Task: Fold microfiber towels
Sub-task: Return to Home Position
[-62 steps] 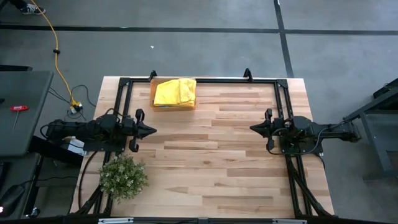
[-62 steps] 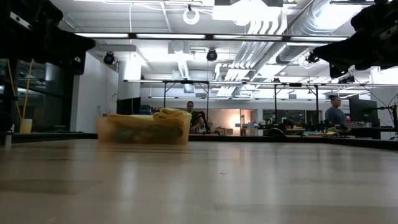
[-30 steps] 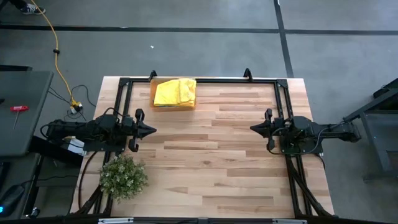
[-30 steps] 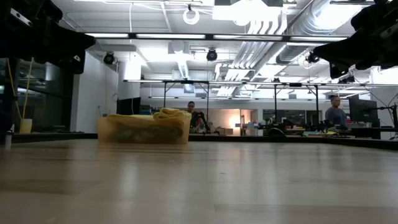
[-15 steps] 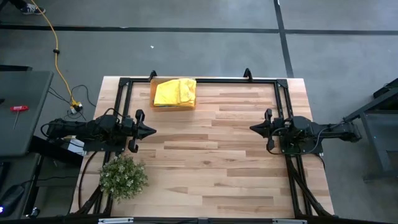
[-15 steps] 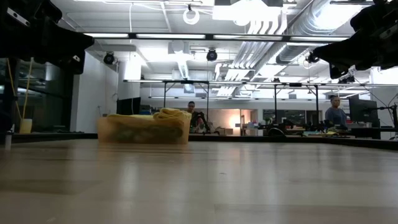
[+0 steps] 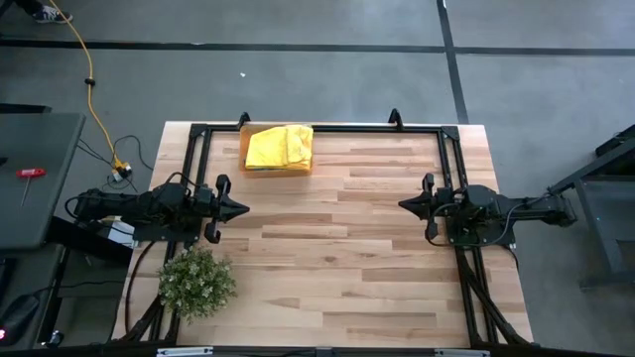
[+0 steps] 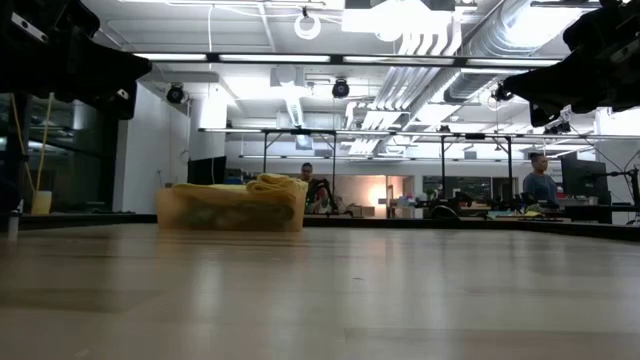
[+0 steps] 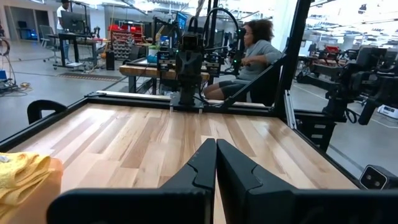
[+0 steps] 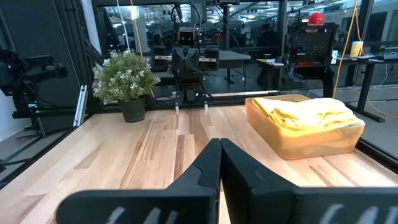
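Note:
Yellow microfiber towels (image 7: 279,146) lie piled in the orange tray (image 7: 247,167) at the table's far edge, left of the middle; they also show in the low view (image 8: 262,185) and the right wrist view (image 10: 305,112). The other colours are hidden. My left gripper (image 7: 245,208) is shut and empty at the table's left side, pointing right. My right gripper (image 7: 402,205) is shut and empty at the right side, pointing left. Both hover above the wood, far from the tray.
A small bushy green plant (image 7: 196,282) in a pot stands at the near left corner, close beside my left arm. A black frame rail (image 7: 327,129) runs along the far edge. People sit beyond the table (image 9: 256,50).

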